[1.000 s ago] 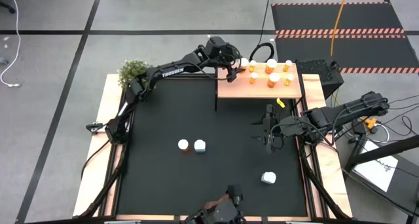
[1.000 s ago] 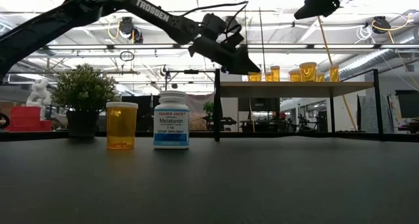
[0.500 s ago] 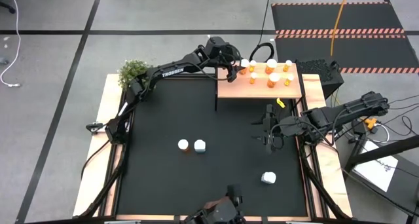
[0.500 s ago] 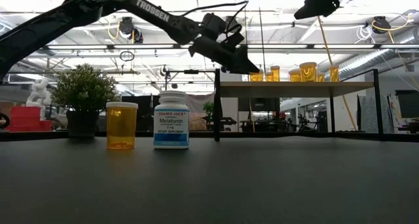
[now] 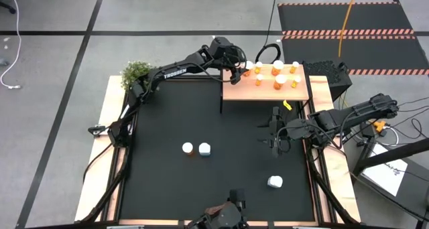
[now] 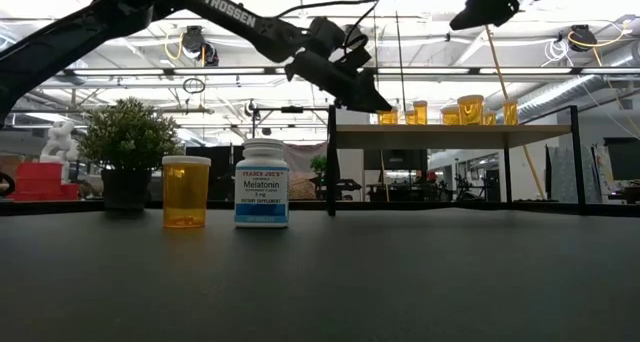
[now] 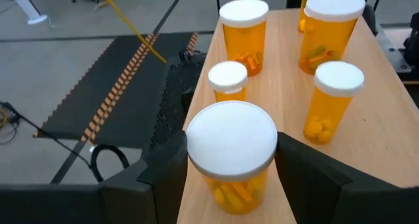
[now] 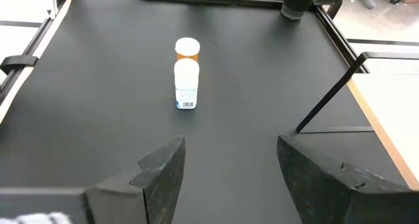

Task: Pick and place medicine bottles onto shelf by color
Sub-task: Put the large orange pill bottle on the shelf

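Observation:
Several orange medicine bottles with white caps (image 5: 278, 75) stand on the pale wood shelf (image 5: 265, 90) at the table's far right. My left gripper (image 5: 245, 67) reaches over the shelf's far left corner, shut on one more orange bottle (image 7: 230, 152). On the black mat stand an orange bottle (image 5: 188, 148) and a white bottle (image 5: 204, 149) side by side, with another white bottle (image 5: 275, 182) near the right front. My right gripper (image 5: 275, 132) hangs open above the mat's right side, holding nothing. My left gripper has the orange bottle between its two fingers (image 7: 163, 178), one on each side at the height of the white cap (image 7: 196, 152). The fingers come from the table's left, slanting a little down. The bottle is upright at the shelf's left edge (image 7: 190, 119), seemingly standing on it.
A green potted plant (image 5: 136, 71) stands at the far left corner. The shelf's dark legs (image 6: 331, 162) reach down to the mat. Wooden rails (image 5: 107, 122) run along both sides. The mat's front left is bare.

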